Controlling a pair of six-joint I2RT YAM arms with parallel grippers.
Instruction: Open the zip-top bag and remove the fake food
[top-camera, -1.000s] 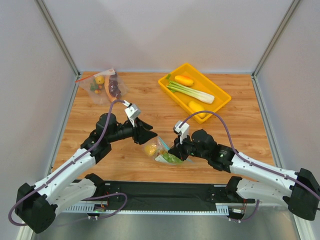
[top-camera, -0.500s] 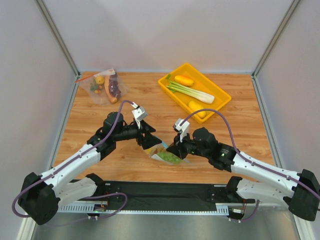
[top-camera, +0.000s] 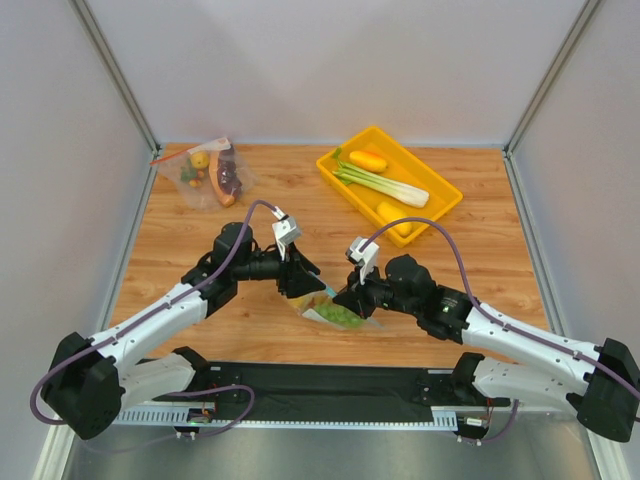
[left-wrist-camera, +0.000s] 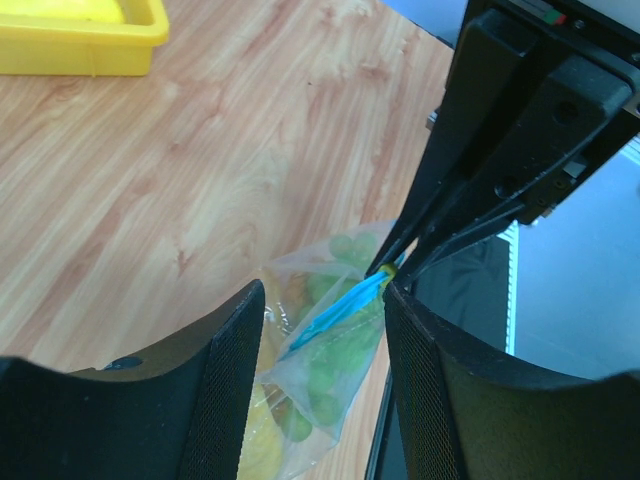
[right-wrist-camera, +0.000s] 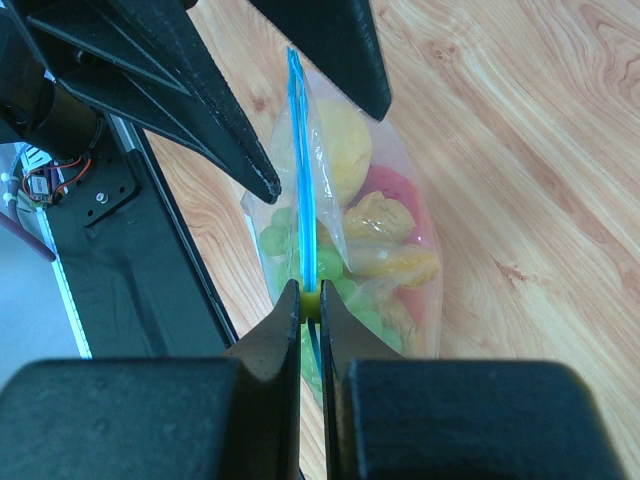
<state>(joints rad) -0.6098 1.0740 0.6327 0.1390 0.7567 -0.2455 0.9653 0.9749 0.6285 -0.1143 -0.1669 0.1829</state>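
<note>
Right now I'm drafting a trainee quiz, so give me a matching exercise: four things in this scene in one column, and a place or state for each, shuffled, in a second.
Things:
1. right tool
2. left tool
3. yellow tray
4. bag with the red-orange strip

Places or states:
A. far left corner of the table
B. open, straddling the mouth of the zip-top bag
C. far right, holding a leek
D. shut on the end of the blue strip

Pairs: 1-D, 2-B, 3-C, 4-A
</note>
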